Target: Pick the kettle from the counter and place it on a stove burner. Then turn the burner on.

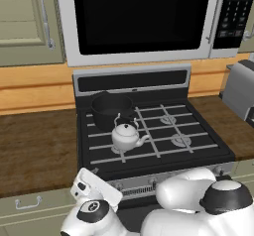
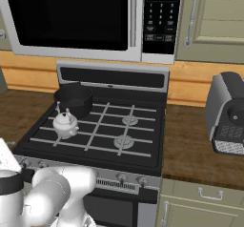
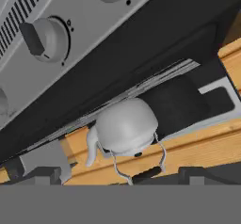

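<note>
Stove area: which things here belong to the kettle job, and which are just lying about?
Job:
kettle, sitting on the front-left stove burner
control knob, near the hand camera
counter

Just there:
black pot
microwave
coffee machine

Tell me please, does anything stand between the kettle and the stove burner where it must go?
Nothing visible does. The kettle already stands on the front-left stove burner of the cooktop, just before the black pot, apart from the claw.
</note>
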